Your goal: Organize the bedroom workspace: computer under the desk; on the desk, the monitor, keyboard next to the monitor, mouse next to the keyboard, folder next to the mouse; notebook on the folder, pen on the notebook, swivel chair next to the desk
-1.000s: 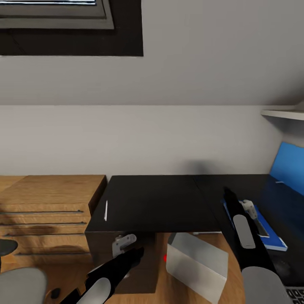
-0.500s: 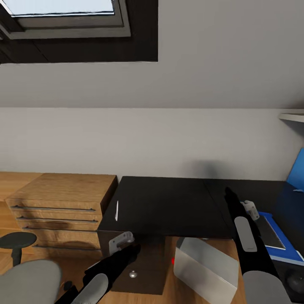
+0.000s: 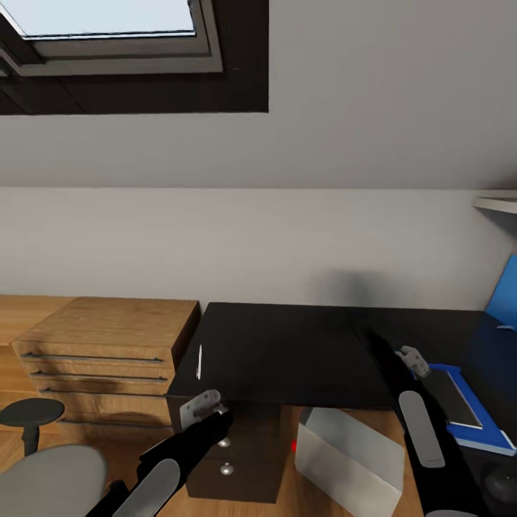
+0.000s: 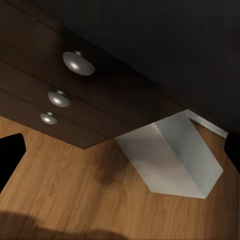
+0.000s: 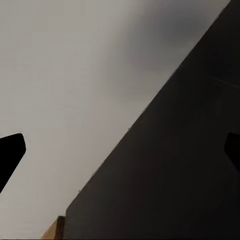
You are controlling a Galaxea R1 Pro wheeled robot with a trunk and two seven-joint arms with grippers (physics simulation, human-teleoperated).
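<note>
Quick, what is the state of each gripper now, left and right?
Left gripper: open, holding nothing.
Right gripper: open, holding nothing.

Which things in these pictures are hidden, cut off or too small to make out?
- Swivel chair, head view: cut by the lower left corner; base unseen.
- Folder, head view: the right arm covers its left side, and the notebook lies on it.
- Pen on the desk, head view: too thin to tell its details.
- Computer, head view: the desk edge hides its back.
- Dark round object, head view: cut by the edge, unidentifiable.
</note>
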